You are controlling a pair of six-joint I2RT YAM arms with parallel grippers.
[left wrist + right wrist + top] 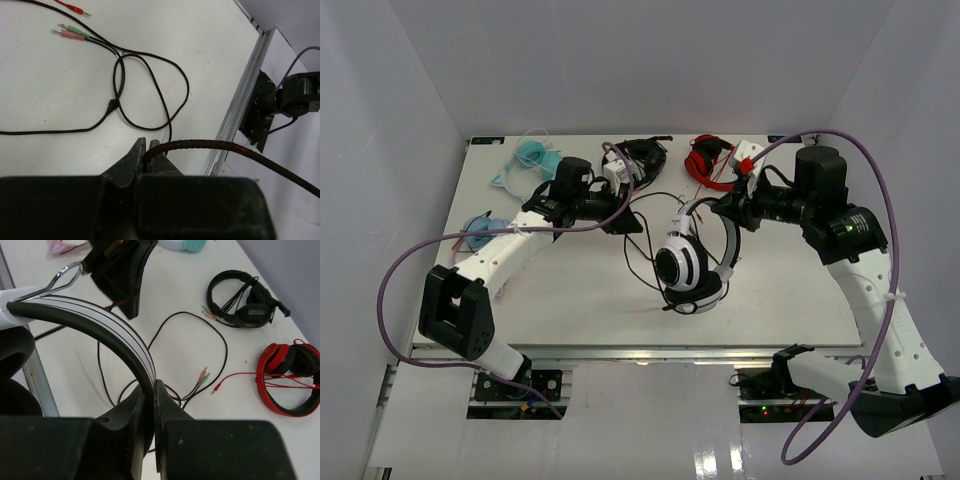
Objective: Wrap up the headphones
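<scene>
Above the middle of the flat white table (570, 300) hang the white over-ear headphones with black ear cushions (685, 265), cups low. I cannot tell whether the cups touch the surface. The right hand (152, 387) is clenched on their curved white-and-black headband (110, 325), partway along the arch. The band looks stiff and smooth, so it is a sound place to hold. Glossy plastic may pivot in so narrow a pinch, though, and the heavier cups will likely drag it downward.

Left of the table's middle, the left hand (146, 145) is clenched on a dark braided cable (210, 145), which I judge to be the headphones' own. It looks light and limp. Its slack lies in loose loops (150, 75) on the table, so it should wind readily but spring open unless kept taut. The small green and pink plugs (70, 32) are hard ends, probably best tucked in last.
</scene>
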